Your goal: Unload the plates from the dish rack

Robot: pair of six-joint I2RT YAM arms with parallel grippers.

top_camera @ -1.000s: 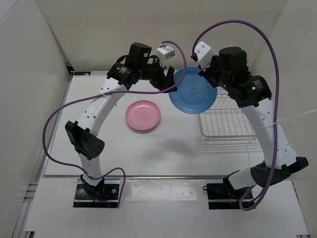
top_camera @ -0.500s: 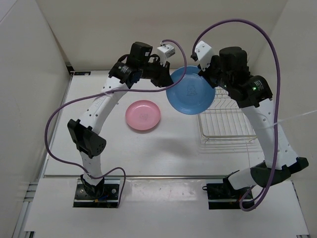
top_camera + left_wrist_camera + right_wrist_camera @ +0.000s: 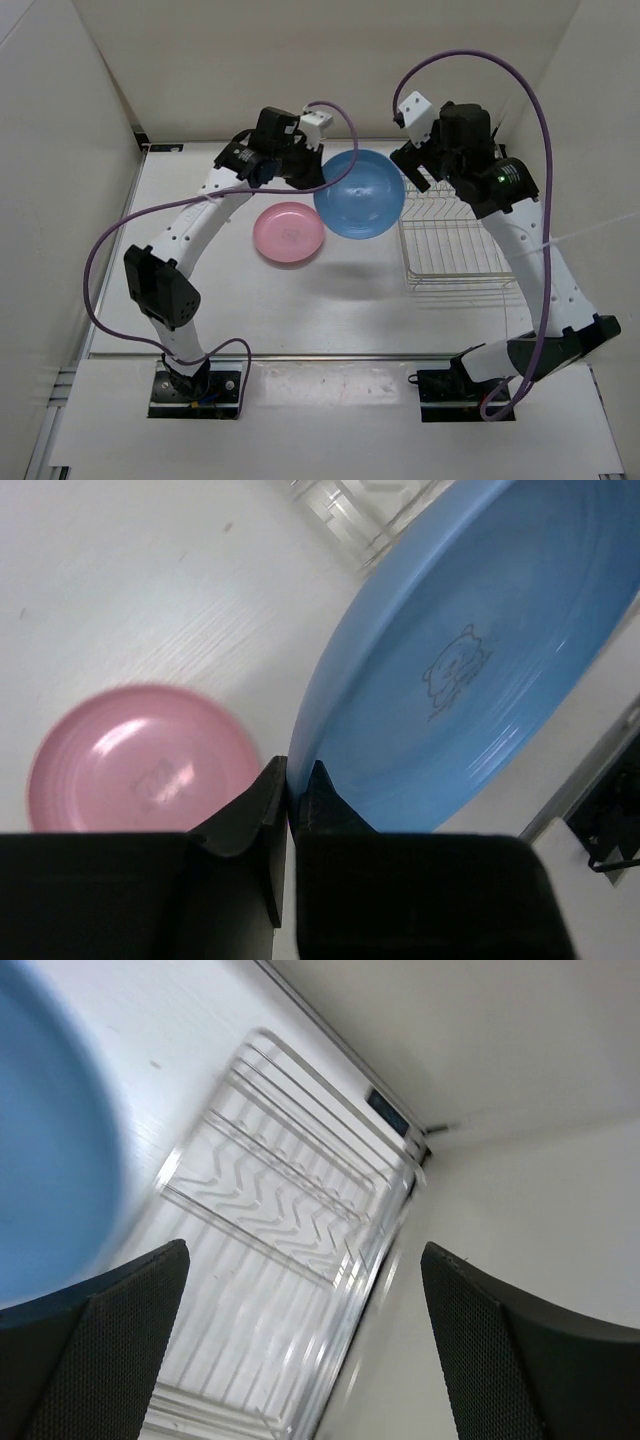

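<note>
The light blue plate (image 3: 362, 195) hangs tilted in the air between the two arms, and my left gripper (image 3: 322, 177) is shut on its left rim. In the left wrist view the jaws (image 3: 295, 771) pinch that rim, with the blue plate (image 3: 470, 660) stretching up and to the right. Below and to the left, the pink plate (image 3: 289, 232) (image 3: 140, 755) lies flat on the table. My right gripper (image 3: 412, 176) (image 3: 300, 1260) stands wide open over the dish rack (image 3: 455, 250) (image 3: 290, 1210), holding nothing. The blue plate's edge (image 3: 50, 1160) shows at its left.
The silver wire rack holds no plates and sits at the right of the white table (image 3: 250, 310). White walls close in the back and both sides. Purple cables (image 3: 545, 130) loop above both arms.
My left gripper shut on the blue plate's rim. My right gripper then opened and let it go. The plate has moved left, off the rack and toward the pink plate.
</note>
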